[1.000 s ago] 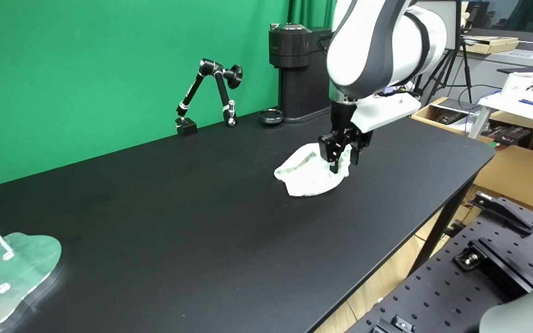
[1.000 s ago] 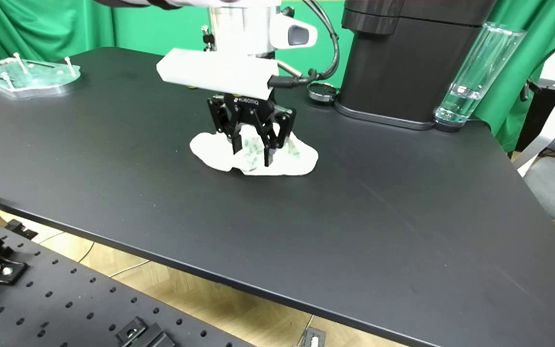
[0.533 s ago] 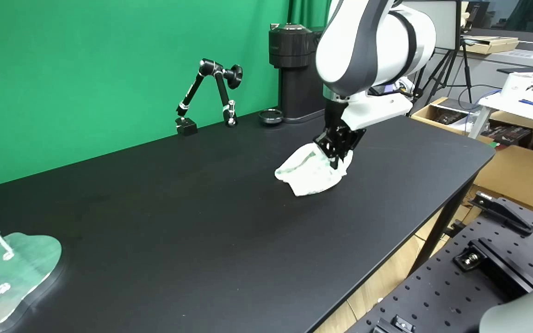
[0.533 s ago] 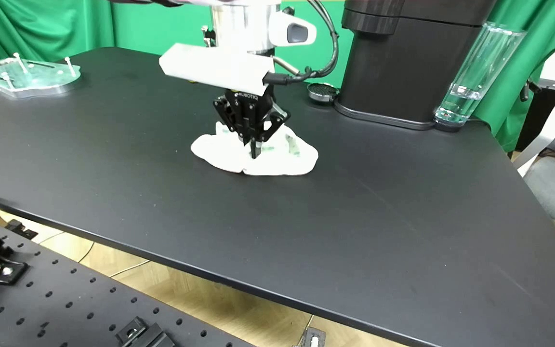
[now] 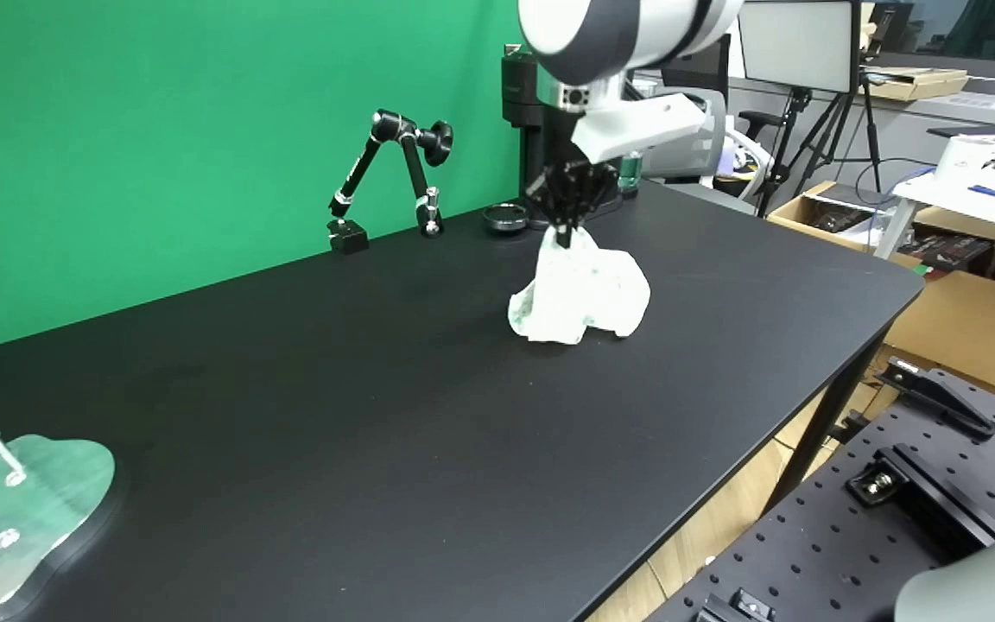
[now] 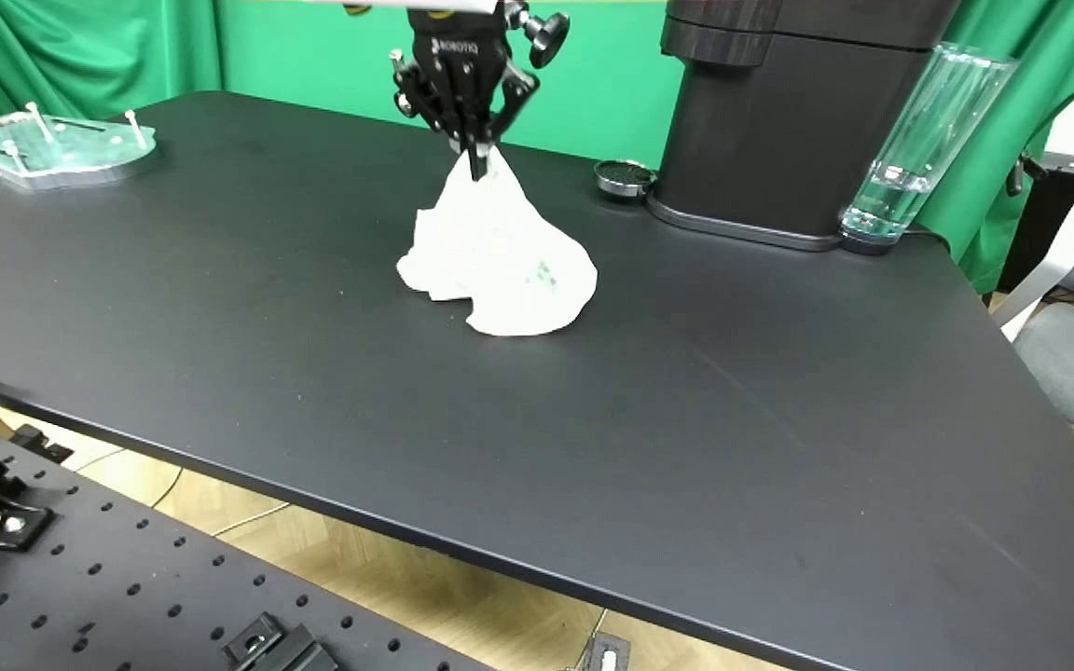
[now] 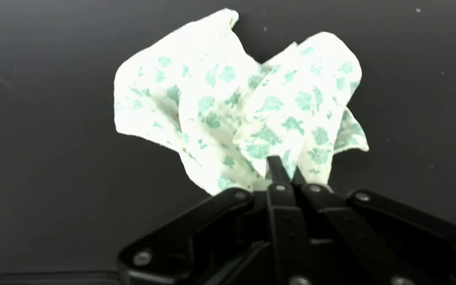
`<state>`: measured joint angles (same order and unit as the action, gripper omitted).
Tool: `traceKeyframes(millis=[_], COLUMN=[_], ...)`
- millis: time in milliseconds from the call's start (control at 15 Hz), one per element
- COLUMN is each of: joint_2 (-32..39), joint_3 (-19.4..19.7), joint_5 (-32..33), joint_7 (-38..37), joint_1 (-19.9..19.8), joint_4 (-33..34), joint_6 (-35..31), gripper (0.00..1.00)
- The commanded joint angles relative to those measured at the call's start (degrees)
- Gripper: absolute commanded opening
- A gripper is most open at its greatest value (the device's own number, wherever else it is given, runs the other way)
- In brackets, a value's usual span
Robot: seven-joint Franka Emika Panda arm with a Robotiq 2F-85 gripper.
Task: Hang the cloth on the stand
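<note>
The cloth, white with green leaf prints, hangs in a peak from my gripper in both exterior views. Its lower folds reach down to or close to the table top; I cannot tell whether they touch. In the wrist view the cloth spreads out beyond the fingertips, a pinched part running between them, and the gripper is shut on it. What looks like the stand is a black jointed arm at the back of the table by the green wall, with a round black knob on top. My gripper is to the right of it there.
Behind the gripper a tall black machine stands with a clear water tank and a small round dish beside it. A green board with white pegs lies at the table's far end. The perforated base lies beyond the table edge.
The jaws came together on the cloth, then rose and moved toward the back wall. The cloth went from lying crumpled to being drawn up into a hanging peak.
</note>
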<state>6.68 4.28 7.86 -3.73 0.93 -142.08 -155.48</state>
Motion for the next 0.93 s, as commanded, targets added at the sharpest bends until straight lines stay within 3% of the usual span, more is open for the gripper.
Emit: traceKeyframes(millis=[0, 400, 867], joint_2=[-3.23, -2.65, 2.78], joint_3=[-3.70, -10.68, -10.75], joint_5=[-1.30, 2.60, 9.02], joint_7=[-3.35, -12.91, -20.97], joint_1=[2.43, 8.28, 10.61], joint_4=[6.43, 19.54, 29.94], joint_6=[7.49, 13.11, 16.22], gripper=[0.00, 0.00, 0.00])
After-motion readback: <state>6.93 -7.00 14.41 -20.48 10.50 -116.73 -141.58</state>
